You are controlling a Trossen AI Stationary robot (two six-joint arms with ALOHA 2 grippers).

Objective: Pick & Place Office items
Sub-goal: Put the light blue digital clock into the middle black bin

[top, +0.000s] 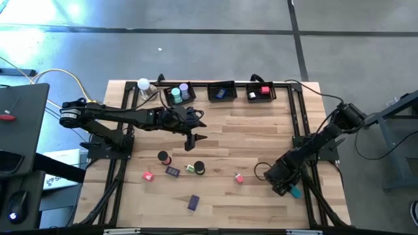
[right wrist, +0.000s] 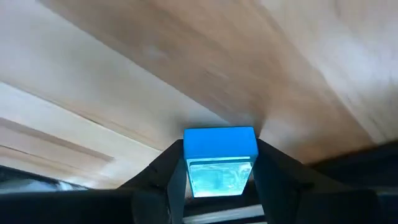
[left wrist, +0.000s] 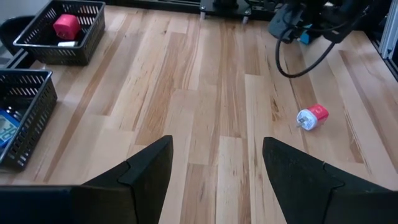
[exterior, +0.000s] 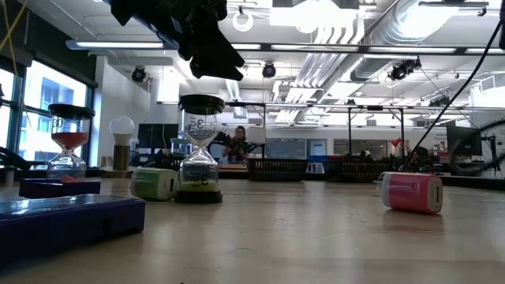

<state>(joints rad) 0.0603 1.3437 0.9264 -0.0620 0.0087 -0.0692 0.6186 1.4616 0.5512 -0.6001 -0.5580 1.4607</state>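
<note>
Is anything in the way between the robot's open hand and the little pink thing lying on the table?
No. The left gripper is open, and only bare wooden table lies between it and the pink block.

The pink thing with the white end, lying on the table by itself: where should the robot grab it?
Probably from straight above, around its middle. The pink item lies on its side, white end toward the left gripper, with bare table all round. Fingers should close on its two long sides; across the ends it looks too long and might roll.
</note>
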